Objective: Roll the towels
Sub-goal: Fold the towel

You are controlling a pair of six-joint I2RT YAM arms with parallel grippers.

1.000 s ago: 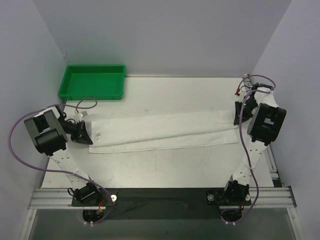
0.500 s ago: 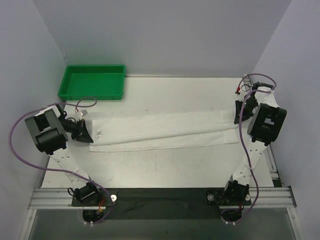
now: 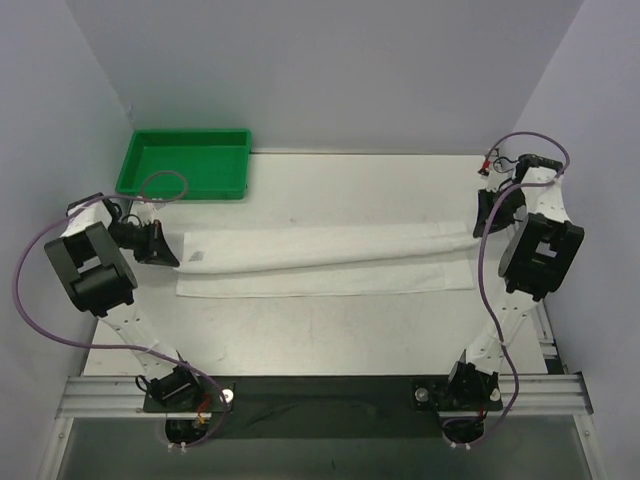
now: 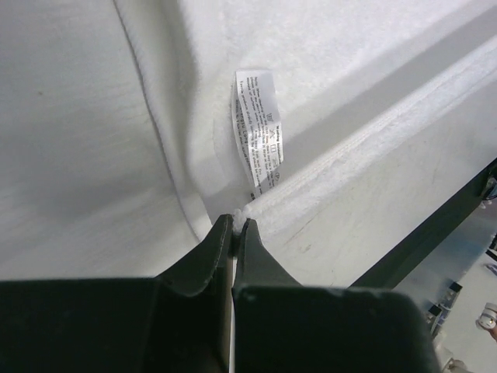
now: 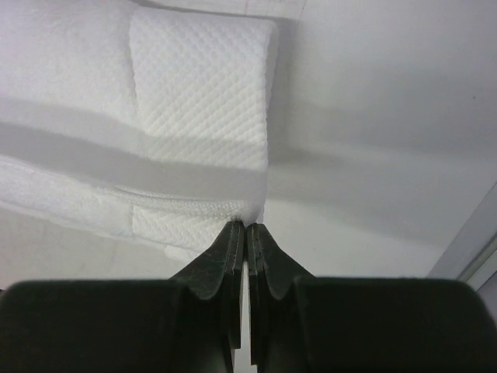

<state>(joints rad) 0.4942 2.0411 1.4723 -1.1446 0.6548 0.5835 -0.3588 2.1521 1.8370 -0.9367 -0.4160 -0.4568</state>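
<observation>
The white towel (image 3: 320, 262) lies as a long folded strip across the table, from my left arm to my right arm. My left gripper (image 3: 172, 256) is shut on the towel's left end. In the left wrist view the left gripper (image 4: 234, 225) pinches a hem corner of the towel (image 4: 326, 47), just below a white care label (image 4: 258, 132). My right gripper (image 3: 481, 228) is shut on the right end. In the right wrist view the right gripper (image 5: 245, 227) nips the corner of the towel (image 5: 202, 101), with stacked layers showing.
A green plastic tray (image 3: 184, 133) sits at the back left corner, close behind my left arm. Grey walls close in the table at the back and both sides. The dark front rail (image 3: 320, 395) carries both arm bases.
Both grippers have moved up, each with its towel corner. The upper layer is drawn back and the strip lies wider and straighter.
</observation>
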